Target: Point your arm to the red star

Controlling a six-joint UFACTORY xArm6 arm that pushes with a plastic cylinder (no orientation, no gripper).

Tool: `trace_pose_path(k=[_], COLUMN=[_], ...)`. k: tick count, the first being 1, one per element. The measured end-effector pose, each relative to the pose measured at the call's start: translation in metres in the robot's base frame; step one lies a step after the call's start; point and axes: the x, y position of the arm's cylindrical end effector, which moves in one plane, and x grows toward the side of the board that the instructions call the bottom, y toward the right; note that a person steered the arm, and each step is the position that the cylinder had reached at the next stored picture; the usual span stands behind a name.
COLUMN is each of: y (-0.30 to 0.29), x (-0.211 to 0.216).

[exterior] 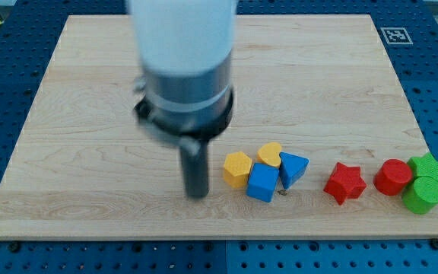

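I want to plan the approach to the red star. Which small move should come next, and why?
Probably slide my tip toward the view's bottom first, then right. The red star lies far right, and the yellow block and blue cube stand directly between.

1. the wooden surface (90, 91) holds all the blocks near the view's bottom.
2. yellow hexagon (236, 169), yellow block (269, 154), blue cube (262, 183), blue triangle (293, 167) sit bunched together.
3. red star (344, 183) sits alone.
4. red cylinder (392, 177), green star (428, 164), green cylinder (423, 195) bunch at the view's right.
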Motion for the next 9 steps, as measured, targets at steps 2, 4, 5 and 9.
trace_pose_path(k=[2, 4, 5, 9], y=[0.057, 0.152, 0.170, 0.169], x=[0.024, 0.023, 0.006, -0.032])
